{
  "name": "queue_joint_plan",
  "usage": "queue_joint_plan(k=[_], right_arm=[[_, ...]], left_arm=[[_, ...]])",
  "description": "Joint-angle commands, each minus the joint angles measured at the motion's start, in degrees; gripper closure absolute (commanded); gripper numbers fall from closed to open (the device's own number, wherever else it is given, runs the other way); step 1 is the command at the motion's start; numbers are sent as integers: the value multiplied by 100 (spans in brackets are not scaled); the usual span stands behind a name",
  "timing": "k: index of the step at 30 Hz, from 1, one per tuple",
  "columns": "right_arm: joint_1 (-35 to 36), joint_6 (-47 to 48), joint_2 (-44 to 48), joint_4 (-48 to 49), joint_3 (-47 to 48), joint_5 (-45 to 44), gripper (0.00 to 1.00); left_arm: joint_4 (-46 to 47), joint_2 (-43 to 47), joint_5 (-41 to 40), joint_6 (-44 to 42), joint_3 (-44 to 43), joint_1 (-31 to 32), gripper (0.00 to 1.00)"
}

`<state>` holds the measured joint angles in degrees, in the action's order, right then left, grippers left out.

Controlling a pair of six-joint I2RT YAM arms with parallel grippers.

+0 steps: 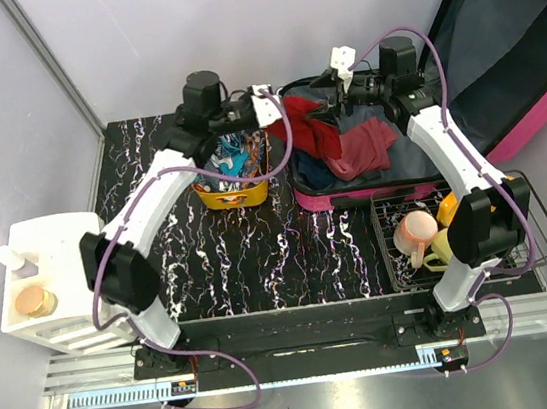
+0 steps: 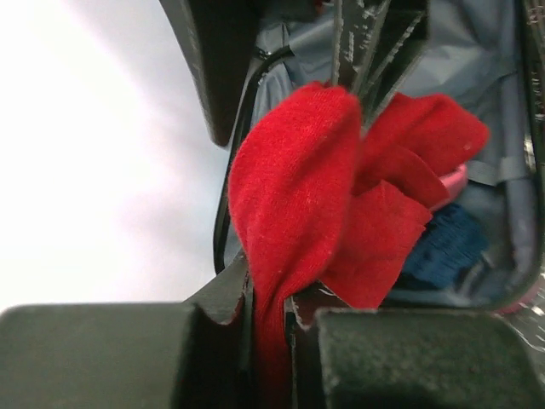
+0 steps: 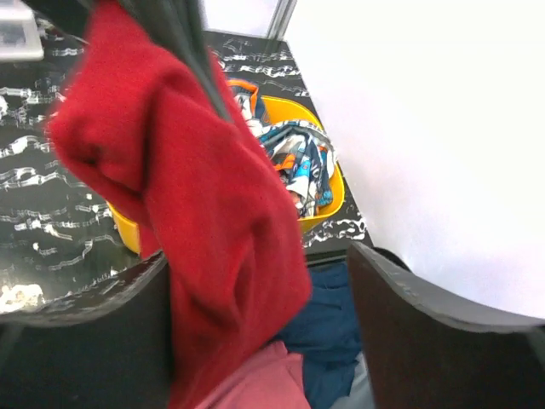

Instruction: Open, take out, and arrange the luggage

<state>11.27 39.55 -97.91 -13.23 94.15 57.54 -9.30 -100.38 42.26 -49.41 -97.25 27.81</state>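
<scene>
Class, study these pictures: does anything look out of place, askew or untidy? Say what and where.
The red cloth hangs twisted and bunched from the left pincer above the open suitcase, not laid flat. Beneath it, a pink cloth and a blue cloth lie crumpled together. Nothing looks spilled or broken.

Can't see the far corner of the luggage (image 1: 519, 41) lid from the top camera, chopped off by the right edge. Can't identify the stuff on the white shelf (image 1: 58, 251) either, way too small. Same deal with the wire rack (image 1: 541, 230), partly covered by the right arm (image 1: 471, 173). Over on the right wrist view, losing a good chunk of the yellow bin (image 3: 334, 200) and the blue garment (image 3: 330, 328) behind the red cloth (image 3: 213, 230), itself cropped at the top.
</scene>
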Motion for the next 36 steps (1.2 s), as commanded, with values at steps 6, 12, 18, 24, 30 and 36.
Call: queue_joint_plan(k=[6,12,18,24,30,36], right_arm=[[-28,-1265,404,1569,-160,-1025,0],[-28,-1468,509,1631,-397,-1368,0],[-28,-1205,536,1438,-538,-1465,0],[-37,-1020,439,1350,-468,-1596,0],[-90,-862,352,999,-468,-1763,0],[-335,-1185,123,307,-310,-1904,0]], left_arm=[[-2531,1731,-104,317,-145,-329,100],[-3586,2075,-534,318,-118,-583,100],[-4378,1611,-648,81,-531,-944,100],[-4695,479,-1526,-43,-1400,-1094,100],[-4617,-1210,-2299,-60,-2991,-1173,100],[-3309,-2125,-2697,-359,-2958,-1226,100]])
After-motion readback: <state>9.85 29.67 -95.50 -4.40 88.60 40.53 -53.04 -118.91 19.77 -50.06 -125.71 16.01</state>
